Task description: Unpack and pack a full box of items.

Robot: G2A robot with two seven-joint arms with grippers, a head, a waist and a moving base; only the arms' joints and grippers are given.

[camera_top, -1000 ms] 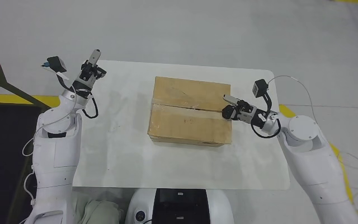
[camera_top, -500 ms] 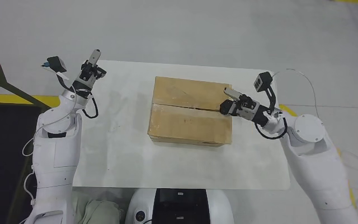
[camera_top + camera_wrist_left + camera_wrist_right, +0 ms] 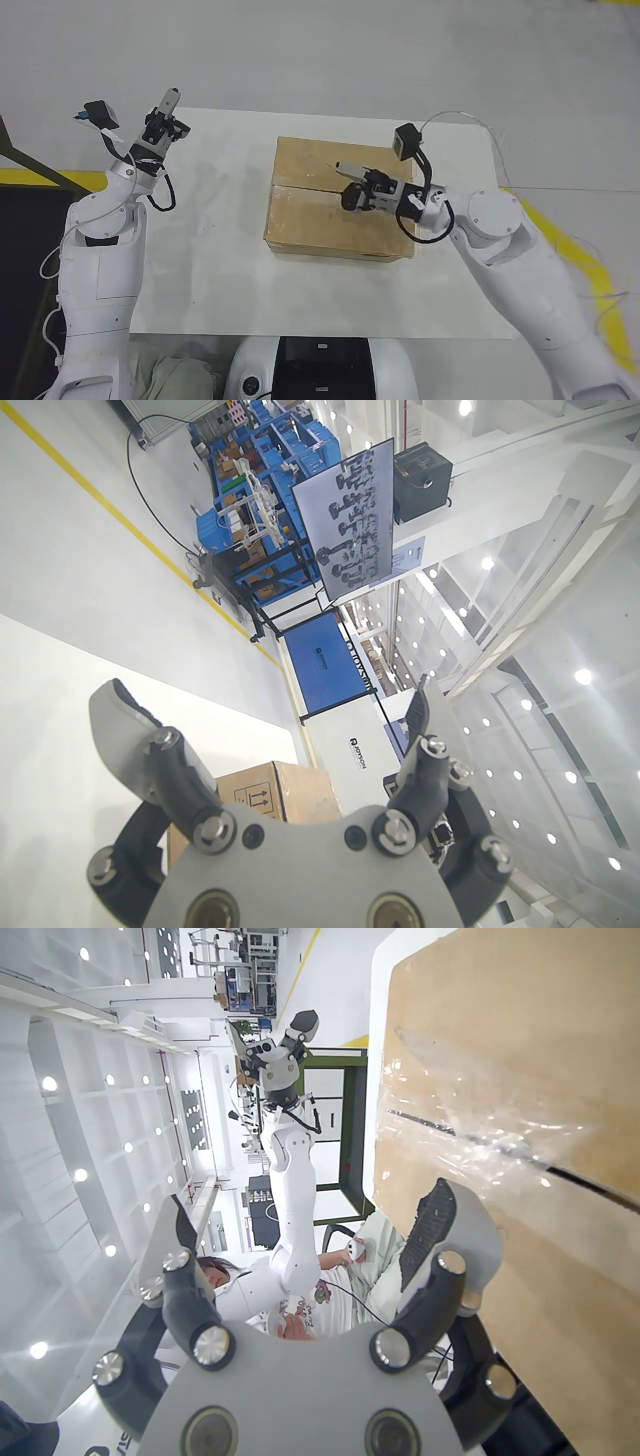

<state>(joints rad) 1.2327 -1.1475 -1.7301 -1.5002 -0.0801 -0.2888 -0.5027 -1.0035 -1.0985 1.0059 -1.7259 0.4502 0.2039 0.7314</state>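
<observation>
**Q:** Top view, entry for the box?

**Op:** Brown cardboard box [image 3: 340, 198], flaps shut, lying mid-table [image 3: 220, 250]. My right gripper [image 3: 348, 183] is over the lid at the centre seam, fingers spread wide, nothing in them. My left gripper [image 3: 165, 110] is at the table's far left corner, well apart from the box.

**Q:** Left wrist?

**Op:** Fingers wide, empty. One box corner shows past the gripper base, not between the fingers.

**Q:** Right wrist?

**Op:** Wrinkled clear tape [image 3: 450, 1128] runs along the dark seam between the flaps. One of my fingers is over the lid just beside the tape; I cannot tell whether it touches. Spread wide, gripping nothing.
</observation>
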